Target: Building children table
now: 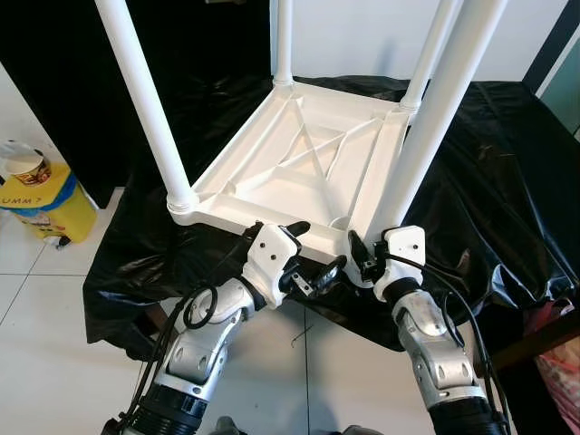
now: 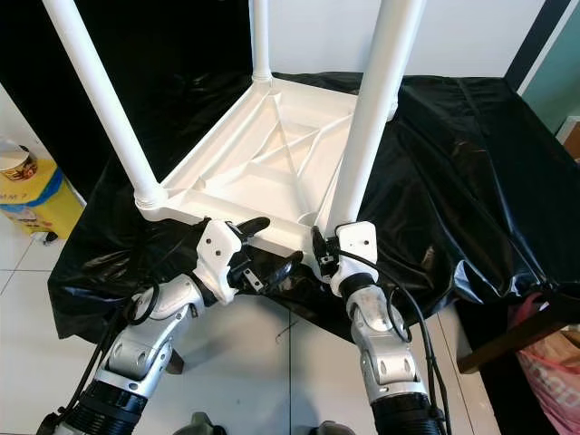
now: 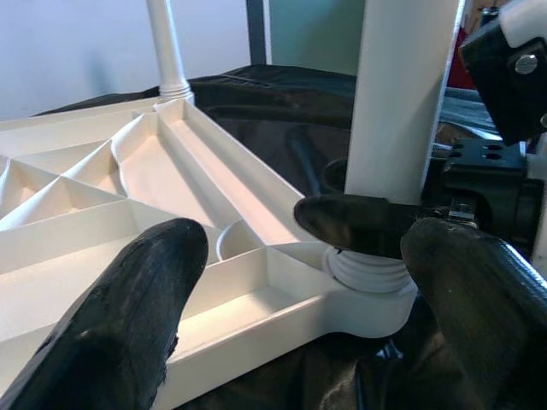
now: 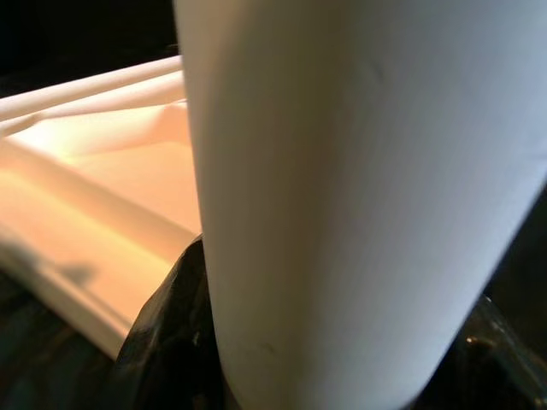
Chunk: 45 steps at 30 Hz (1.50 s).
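A white children's table [image 1: 299, 154] lies upside down on a black-draped surface, its legs pointing up. My right gripper [image 1: 366, 257] is at the base of the near right leg [image 1: 435, 118], with its fingers closed around that leg just above the threaded collar [image 3: 367, 278]. In the right wrist view the leg [image 4: 359, 196] stands close between the dark fingers. My left gripper [image 1: 313, 249] stands open at the tabletop's near edge, just left of that leg, holding nothing. Its two fingers [image 3: 137, 316] straddle the rim of the tabletop.
The black cloth [image 1: 507, 181] hangs over the support's edges onto a white tiled floor [image 1: 54, 362]. A yellow container [image 1: 41, 195] with a cup on top stands at the left. A pink bag [image 1: 557, 362] and a dark wooden bar [image 1: 535, 340] are at the lower right.
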Tool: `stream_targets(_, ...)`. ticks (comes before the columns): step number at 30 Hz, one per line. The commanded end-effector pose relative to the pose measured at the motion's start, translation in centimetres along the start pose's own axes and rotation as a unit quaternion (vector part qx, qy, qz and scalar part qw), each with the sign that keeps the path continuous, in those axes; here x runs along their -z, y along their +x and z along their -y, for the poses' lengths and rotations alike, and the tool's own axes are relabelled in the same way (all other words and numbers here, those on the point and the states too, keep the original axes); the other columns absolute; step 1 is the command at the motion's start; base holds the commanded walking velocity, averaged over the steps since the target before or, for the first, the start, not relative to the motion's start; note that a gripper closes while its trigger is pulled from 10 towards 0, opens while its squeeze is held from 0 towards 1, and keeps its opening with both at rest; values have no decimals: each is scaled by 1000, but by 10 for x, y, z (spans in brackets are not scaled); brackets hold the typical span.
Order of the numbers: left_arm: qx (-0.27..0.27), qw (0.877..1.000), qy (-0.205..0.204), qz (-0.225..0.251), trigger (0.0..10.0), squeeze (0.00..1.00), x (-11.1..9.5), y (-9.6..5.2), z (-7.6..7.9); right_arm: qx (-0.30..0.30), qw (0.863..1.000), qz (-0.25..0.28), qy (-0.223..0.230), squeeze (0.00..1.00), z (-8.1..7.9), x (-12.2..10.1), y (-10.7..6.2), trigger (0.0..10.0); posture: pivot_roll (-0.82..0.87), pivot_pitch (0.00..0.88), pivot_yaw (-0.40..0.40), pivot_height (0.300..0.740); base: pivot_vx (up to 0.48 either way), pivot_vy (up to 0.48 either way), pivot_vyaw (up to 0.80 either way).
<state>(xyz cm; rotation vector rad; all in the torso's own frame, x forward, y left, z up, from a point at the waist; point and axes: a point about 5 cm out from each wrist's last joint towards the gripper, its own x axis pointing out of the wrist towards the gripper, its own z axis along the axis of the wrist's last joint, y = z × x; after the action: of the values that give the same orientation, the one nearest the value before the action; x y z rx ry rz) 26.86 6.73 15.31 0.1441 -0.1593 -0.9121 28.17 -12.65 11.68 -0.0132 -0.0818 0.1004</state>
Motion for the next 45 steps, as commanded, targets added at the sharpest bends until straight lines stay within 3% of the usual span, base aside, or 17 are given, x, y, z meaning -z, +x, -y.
stream_targets(1,7,1000,-6,-1,10000,0,2,2,4,42,998,-51,-22,0,11,19,-8,10000,-30,66,-34,740,0,0,0)
stream_targets(13,11,1000,-8,1,10000,0,1,4,5,40,998,-42,-8,0,-1,13,-11,10000,-34,64,-31,740,0,0,0)
stream_targets(14,11,1000,-7,1,10000,0,1,4,4,44,998,-42,-9,110,-2,11,-11,10000,-34,64,-32,740,0,0,0)
stream_targets(16,11,1000,-7,1,10000,0,1,4,4,45,998,-42,-9,110,-1,11,-10,10000,-34,64,-32,740,0,0,0)
stream_targets(17,10,1000,-7,2,10000,0,1,4,4,38,999,-33,-9,1000,0,8,-9,10000,-34,64,-33,740,0,0,0)
stream_targets(27,9,1000,-6,2,10000,0,1,4,4,-44,999,7,-15,1000,10,-5,-10,10000,-33,61,-35,740,0,0,0)
stream_targets(29,8,1000,-6,1,10000,0,1,3,3,-122,992,12,-20,1000,18,-9,-14,10000,-33,63,-31,740,0,0,0)
stream_targets(31,8,1000,-6,0,10000,0,1,3,3,-139,990,8,-22,1000,20,-9,-14,10000,-33,63,-31,740,0,0,0)
stream_targets(32,8,1000,-6,0,10000,0,1,2,3,-166,986,3,-28,0,23,-9,-14,10000,-34,62,-31,740,0,0,0)
stream_targets(36,9,1000,-6,-1,10000,0,1,3,2,-222,974,-5,-50,0,33,-11,-10,10000,-33,60,-29,740,0,0,0)
stream_targets(39,9,1000,-6,0,10000,0,1,3,2,-231,972,-8,-53,0,35,-11,-8,10000,-33,60,-29,740,0,0,0)
stream_targets(45,11,1000,-5,0,10000,0,1,4,2,-269,959,-9,-86,0,36,-14,10,10000,-26,51,-25,740,0,0,0)
